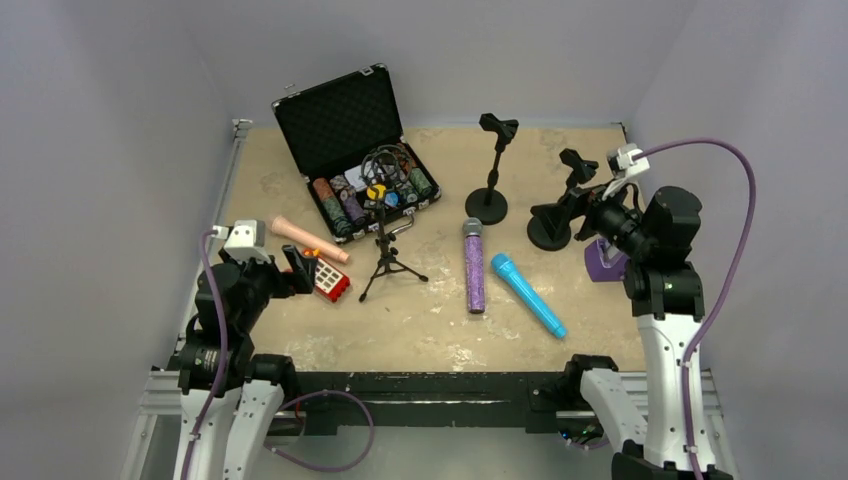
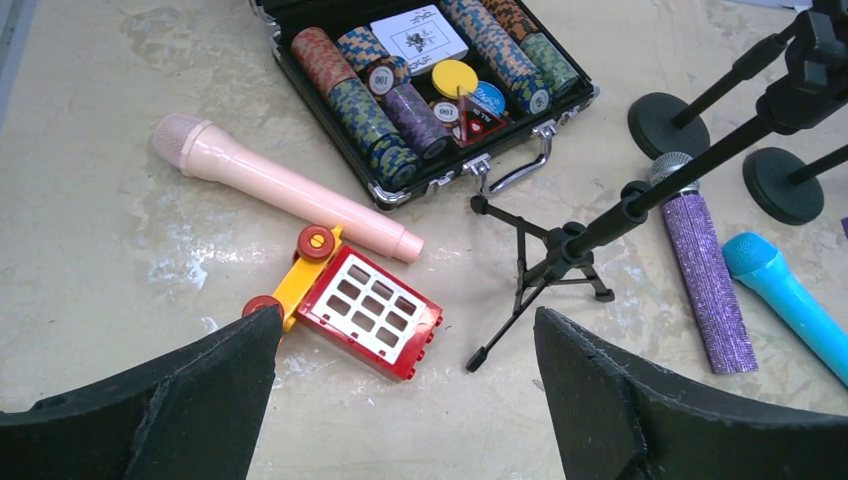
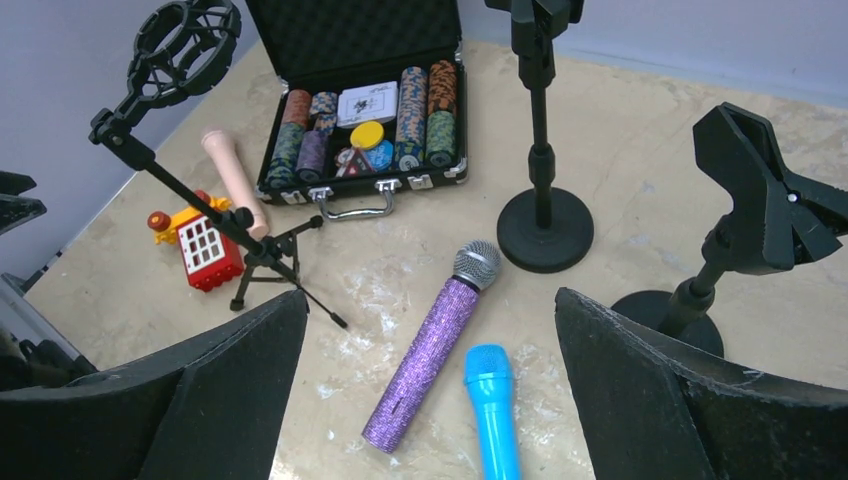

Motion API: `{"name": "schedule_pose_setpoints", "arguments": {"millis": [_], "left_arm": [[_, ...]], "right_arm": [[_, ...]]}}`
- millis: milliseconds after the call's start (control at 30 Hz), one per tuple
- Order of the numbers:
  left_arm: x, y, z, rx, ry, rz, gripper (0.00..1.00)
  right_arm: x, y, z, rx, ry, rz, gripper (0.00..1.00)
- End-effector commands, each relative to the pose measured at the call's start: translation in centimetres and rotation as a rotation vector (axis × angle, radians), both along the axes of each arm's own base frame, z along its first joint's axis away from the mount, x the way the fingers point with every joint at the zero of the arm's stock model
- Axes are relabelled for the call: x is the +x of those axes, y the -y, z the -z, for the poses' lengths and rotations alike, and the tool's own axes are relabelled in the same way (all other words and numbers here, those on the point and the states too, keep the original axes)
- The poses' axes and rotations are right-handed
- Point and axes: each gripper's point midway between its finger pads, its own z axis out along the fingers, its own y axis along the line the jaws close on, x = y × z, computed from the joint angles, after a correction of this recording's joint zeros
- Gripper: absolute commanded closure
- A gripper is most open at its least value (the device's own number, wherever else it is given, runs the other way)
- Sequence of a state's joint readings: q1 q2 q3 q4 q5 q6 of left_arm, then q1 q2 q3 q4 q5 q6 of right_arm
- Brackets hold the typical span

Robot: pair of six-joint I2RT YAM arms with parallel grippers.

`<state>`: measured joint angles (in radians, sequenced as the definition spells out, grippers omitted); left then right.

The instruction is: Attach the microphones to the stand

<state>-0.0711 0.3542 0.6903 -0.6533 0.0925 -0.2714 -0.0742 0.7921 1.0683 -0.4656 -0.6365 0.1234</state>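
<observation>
The glittery purple microphone (image 1: 473, 268) (image 2: 705, 275) (image 3: 430, 350) and the blue microphone (image 1: 527, 295) (image 2: 790, 300) (image 3: 493, 410) lie side by side on the table's middle. The peach-pink microphone (image 1: 310, 240) (image 2: 285, 190) (image 3: 232, 180) lies at the left. A tripod stand (image 1: 385, 250) (image 2: 560, 260) and two round-base stands (image 1: 490, 190) (image 1: 560, 215) are upright with no microphone in them. My left gripper (image 1: 298, 262) (image 2: 407, 315) is open above the red block. My right gripper (image 1: 583, 205) (image 3: 432, 295) is open by the right round-base stand.
A red and yellow toy block (image 1: 332, 280) (image 2: 365, 310) lies beside the pink microphone's tail. An open black case (image 1: 340, 120) (image 3: 350, 40) of poker chips stands at the back left. A small purple object (image 1: 603, 262) sits by the right arm.
</observation>
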Motion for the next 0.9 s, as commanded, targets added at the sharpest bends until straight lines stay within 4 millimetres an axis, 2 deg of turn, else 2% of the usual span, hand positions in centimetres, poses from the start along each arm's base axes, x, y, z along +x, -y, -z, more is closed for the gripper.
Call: {"name": "schedule_pose_setpoints", "arguments": {"millis": [0, 100, 200, 400, 500, 667, 867], "left_arm": [[-0.3, 1.4, -2.3, -0.090, 0.040, 0.044, 0.00], [-1.2, 2.9, -2.9, -0.154, 0.023, 0.112, 0.00], [-1.7, 3.4, -3.3, -0.186, 0.016, 0.131, 0.00], [-2.2, 3.9, -3.4, -0.196, 0.008, 0.156, 0.00], [-2.1, 4.0, -3.1, -0.222, -0.007, 0.148, 0.00], [-2.2, 4.6, -2.3, -0.283, -0.027, 0.154, 0.00], [-2.3, 4.9, -1.1, -0.310, -0.055, 0.159, 0.00]], "right_arm": [[-0.4, -0.2, 0.6, 0.001, -0.015, -0.019, 0.01], [-1.8, -1.8, 2.0, -0.070, -0.001, -0.193, 0.01], [-3.3, -3.5, 3.9, -0.170, 0.015, -0.374, 0.01], [-4.5, -4.5, 9.1, -0.352, -0.058, -0.564, 0.01], [-4.9, -4.4, 12.7, -0.494, -0.133, -0.635, 0.01], [-2.3, -2.3, 19.2, -0.712, -0.266, -0.516, 0.01], [0.7, -0.6, 23.5, -0.793, -0.379, -0.385, 0.05]]}}
